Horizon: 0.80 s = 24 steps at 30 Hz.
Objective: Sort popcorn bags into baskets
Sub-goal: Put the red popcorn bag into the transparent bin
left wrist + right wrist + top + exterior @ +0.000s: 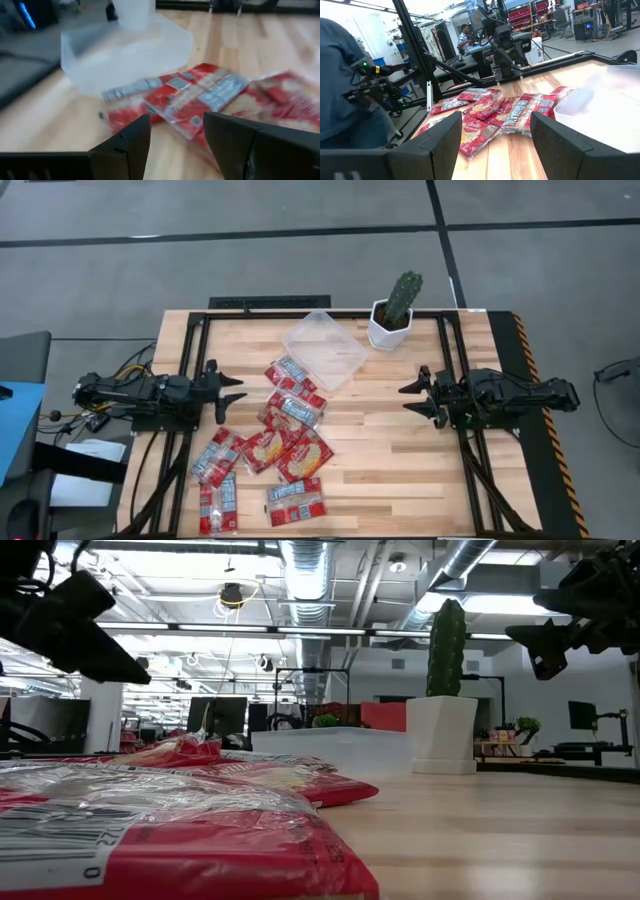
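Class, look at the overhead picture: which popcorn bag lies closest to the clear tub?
The topmost popcorn bag of the pile: its end reaches the clear tub's lower-left edge, while every other bag lies farther down the table.

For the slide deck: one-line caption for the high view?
Both claws, left and right, open and empty beside scattered popcorn bags; clear tub unfilled.

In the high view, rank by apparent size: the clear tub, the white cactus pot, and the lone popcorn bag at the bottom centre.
1. Clear tub, plainly the largest.
2. and 3. Lone popcorn bag and white cactus pot look roughly alike, so I won't rank them.
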{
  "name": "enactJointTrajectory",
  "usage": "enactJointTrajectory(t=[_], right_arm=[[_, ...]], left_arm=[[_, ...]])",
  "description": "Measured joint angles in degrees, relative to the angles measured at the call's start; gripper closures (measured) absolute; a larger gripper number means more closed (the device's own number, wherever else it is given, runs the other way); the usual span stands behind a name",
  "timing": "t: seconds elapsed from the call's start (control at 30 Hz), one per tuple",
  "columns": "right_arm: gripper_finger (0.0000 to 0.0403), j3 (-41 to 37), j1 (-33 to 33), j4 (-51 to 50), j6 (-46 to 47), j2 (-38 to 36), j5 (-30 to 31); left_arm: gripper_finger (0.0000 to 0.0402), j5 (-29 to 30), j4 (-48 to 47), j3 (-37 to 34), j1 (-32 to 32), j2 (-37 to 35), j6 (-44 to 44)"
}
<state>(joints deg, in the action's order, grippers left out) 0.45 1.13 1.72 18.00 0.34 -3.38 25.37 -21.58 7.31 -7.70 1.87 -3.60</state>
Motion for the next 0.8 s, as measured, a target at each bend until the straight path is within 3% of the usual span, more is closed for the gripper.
enactJointTrajectory(t=[0.33, 0.47, 0.67, 0.8], right_arm=[[0.0143, 0.0, 0.0, 0.0, 0.0, 0.0, 0.0], [0.0143, 0.0, -0.3, 0.1, 1.0, 0.0, 0.2], [0.0143, 0.0, -3.1, -0.2, 5.9, 0.1, 5.7], [0.0143, 0.0, -4.2, -0.6, 5.6, 0.1, 5.6]], left_arm=[[0.0230, 0.8, 0.1, 0.0, 0.0, 0.0, 22.9], [0.0230, 0.6, 0.1, 0.0, 0.0, 0.0, 22.6], [0.0230, 0.5, 0.1, 0.0, 0.0, 0.0, 20.9], [0.0230, 0.5, 0.1, 0.0, 0.0, 0.0, 15.0]])
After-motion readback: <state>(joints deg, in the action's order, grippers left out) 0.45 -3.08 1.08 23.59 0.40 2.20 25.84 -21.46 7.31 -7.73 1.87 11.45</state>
